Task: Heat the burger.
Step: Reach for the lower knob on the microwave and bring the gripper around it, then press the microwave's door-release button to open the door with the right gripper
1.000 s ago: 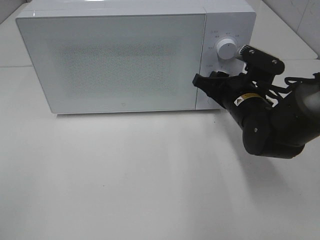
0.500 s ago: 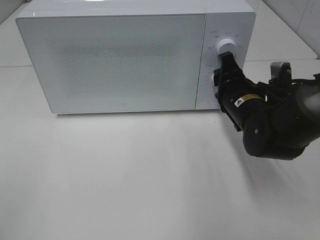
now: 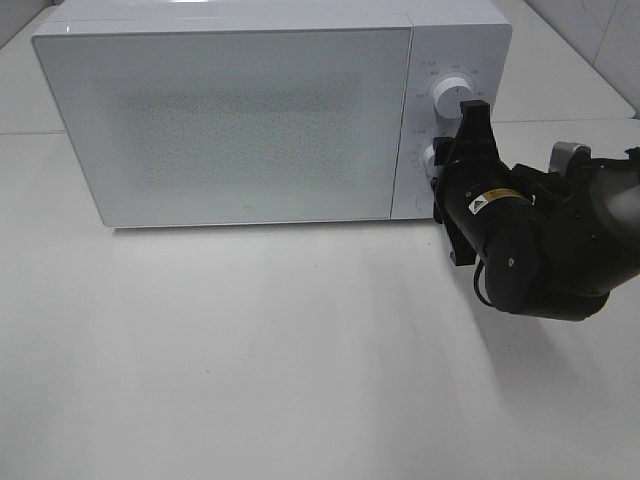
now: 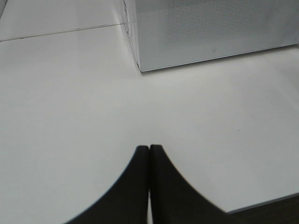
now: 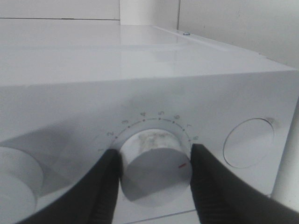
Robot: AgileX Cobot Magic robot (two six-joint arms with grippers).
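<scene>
Right wrist view gives me the right gripper (image 5: pixel 155 163) with its two black fingers (image 5: pixel 105 179) pressed against opposite sides of the round white dial (image 5: pixel 149 144), jaws about half apart and gripping it. This is the lower dial on the control panel of the boxy white microwave (image 3: pixel 230 120), whose speckled door is closed. I cannot tell where the burger is; no view shows it. My left gripper (image 4: pixel 149 148) hangs above the plain white table (image 3: pixel 250 350), jaws pressed together on nothing
</scene>
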